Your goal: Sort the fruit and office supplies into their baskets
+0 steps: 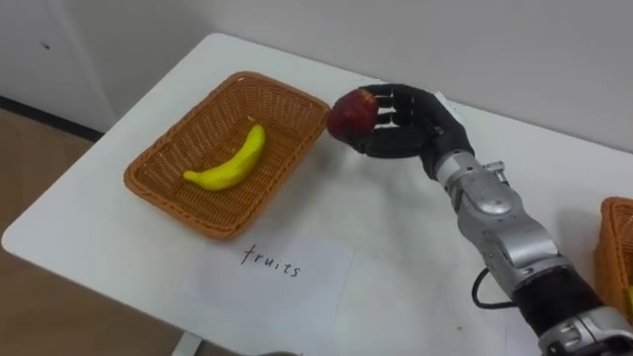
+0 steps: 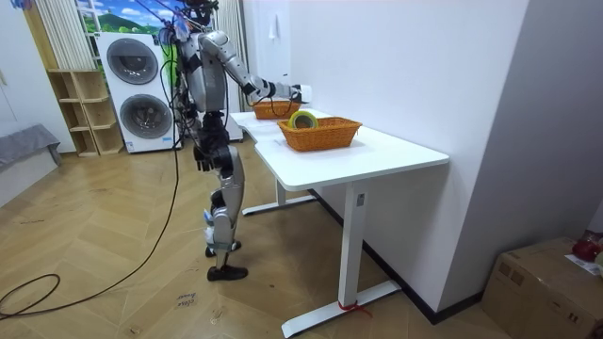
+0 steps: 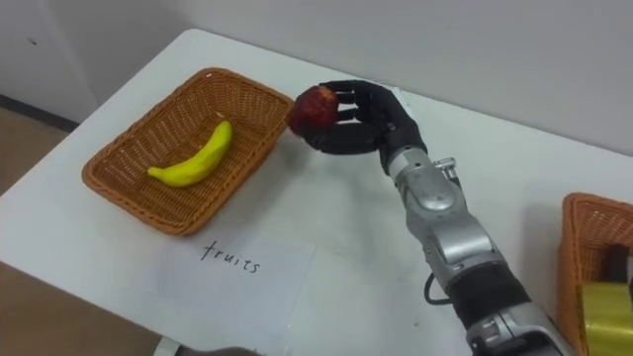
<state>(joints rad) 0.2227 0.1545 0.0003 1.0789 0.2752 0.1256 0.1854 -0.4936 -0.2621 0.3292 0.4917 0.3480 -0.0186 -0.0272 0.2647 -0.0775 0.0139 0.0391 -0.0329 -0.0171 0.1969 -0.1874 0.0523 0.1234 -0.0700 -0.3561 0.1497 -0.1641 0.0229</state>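
My right hand (image 1: 410,124) (image 3: 371,117) is shut on a dark red apple (image 1: 351,114) (image 3: 312,107), held well above the table beside the right rim of the fruit basket (image 1: 168,188) (image 3: 119,193). That orange wicker basket holds a yellow banana (image 1: 232,163) (image 3: 193,161). A second orange basket (image 1: 615,252) (image 3: 584,247) sits at the right edge with a yellow-green roll (image 3: 605,307) in it. In the room view I stand at the white table (image 2: 377,155), right arm stretched toward the far basket (image 2: 273,110); my left hand (image 2: 203,158) hangs by my hip.
A paper sheet (image 1: 272,272) with a handwritten label lies in front of the fruit basket. The table's front edge runs close below it. A wall stands behind the table. Washing machines (image 2: 141,89) and shelves are behind me in the room view.
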